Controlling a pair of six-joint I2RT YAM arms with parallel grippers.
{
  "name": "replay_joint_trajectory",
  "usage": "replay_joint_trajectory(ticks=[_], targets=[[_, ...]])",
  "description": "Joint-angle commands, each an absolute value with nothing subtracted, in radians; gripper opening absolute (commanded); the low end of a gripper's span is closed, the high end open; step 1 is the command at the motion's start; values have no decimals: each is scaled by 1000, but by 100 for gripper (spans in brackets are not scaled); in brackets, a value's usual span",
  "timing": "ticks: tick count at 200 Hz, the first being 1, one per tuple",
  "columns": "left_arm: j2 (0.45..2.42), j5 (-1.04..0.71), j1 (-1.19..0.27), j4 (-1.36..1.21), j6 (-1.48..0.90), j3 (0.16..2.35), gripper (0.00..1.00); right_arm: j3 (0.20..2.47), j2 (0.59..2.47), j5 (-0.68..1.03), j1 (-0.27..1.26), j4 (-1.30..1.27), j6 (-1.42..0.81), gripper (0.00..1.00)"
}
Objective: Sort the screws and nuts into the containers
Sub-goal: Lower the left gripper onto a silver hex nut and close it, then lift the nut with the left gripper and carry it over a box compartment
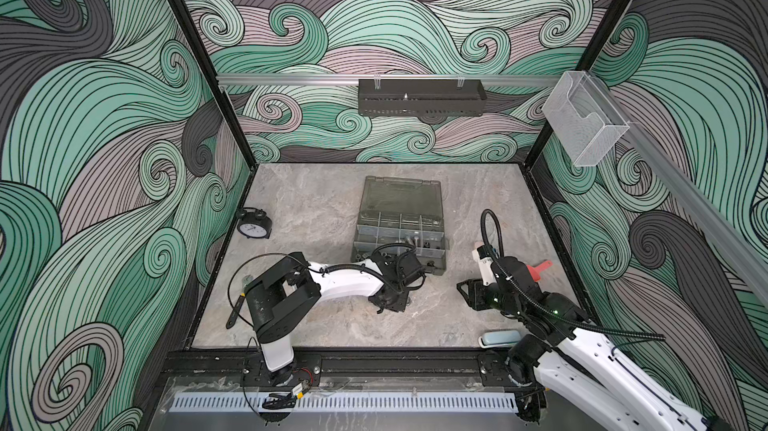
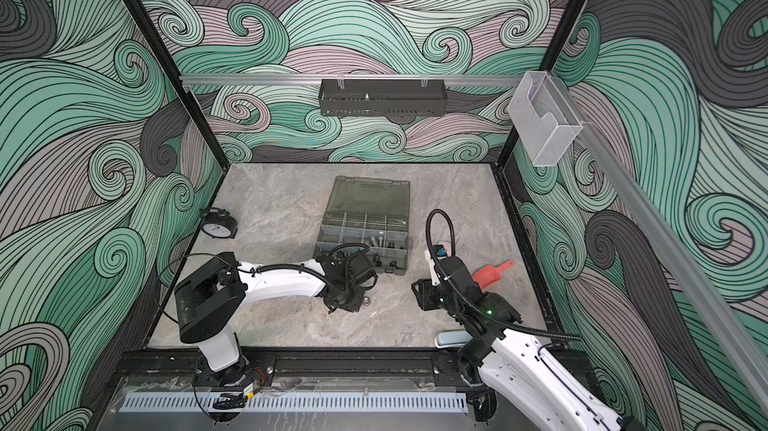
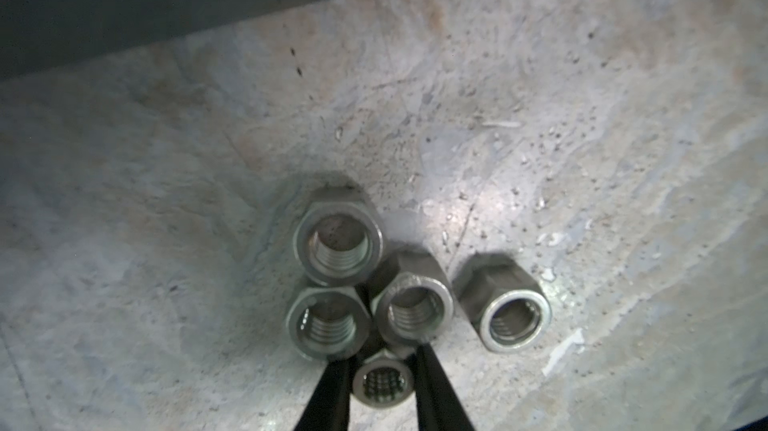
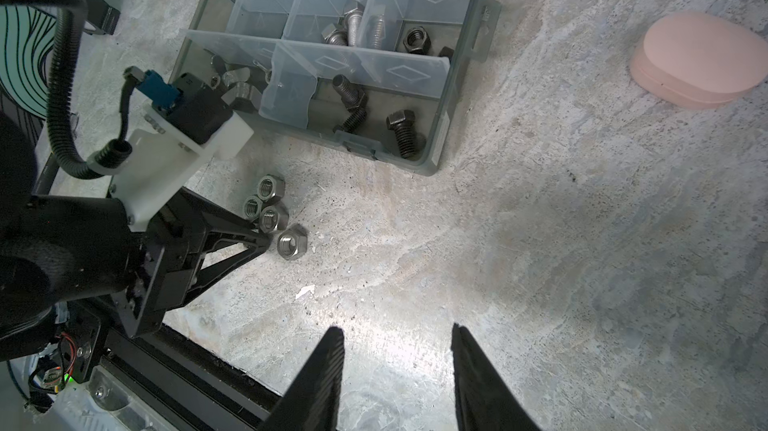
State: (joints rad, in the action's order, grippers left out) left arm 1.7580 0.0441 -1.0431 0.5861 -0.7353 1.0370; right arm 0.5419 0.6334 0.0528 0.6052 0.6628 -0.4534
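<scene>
Nuts [image 4: 273, 217] loose on worktop [image 4: 540, 262] just beside containers [image 4: 451, 117] holding screws [image 4: 403, 133] | we see left gripper [image 3: 382, 354] straddling one nut [image 3: 381, 383], we cannot tell if clamped | right gripper [image 4: 397, 333] jaws apart, empty, above worktop

The organizer case [image 2: 365, 198] lies open in the middle of the worktop [image 2: 291, 325], lid flat on its far side, silver screws [image 2: 376, 237] in one compartment. The left gripper [image 2: 351, 302] points down by the case's near-left corner, a nut [image 2: 366, 300] just right of it. An alarm clock [image 2: 218, 225] stands far left, and a red scoop [image 2: 492, 273] lies to the right.
</scene>
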Motion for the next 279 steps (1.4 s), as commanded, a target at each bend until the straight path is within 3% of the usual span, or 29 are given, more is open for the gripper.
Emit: replay_joint_trajectory(ticks=[1, 78, 136, 177, 216, 279], targets=[[1713, 59, -1048, 635, -755, 1029, 26, 545, 628, 53, 603, 666, -449, 44], [1590, 157, -919, 683, -574, 1223, 25, 548, 626, 53, 603, 660, -440, 44], [1811, 62, -681, 737, -442, 1465, 24, 555, 623, 46, 603, 662, -441, 44], [1971, 11, -627, 780, -413, 1624, 24, 569, 654, 44, 603, 661, -434, 44], [1996, -18, -619, 765, -414, 1631, 24, 583, 683, 45, 603, 654, -421, 44], [1983, -37, -618, 752, -430, 1595, 40, 606, 730, 59, 603, 642, -396, 44]])
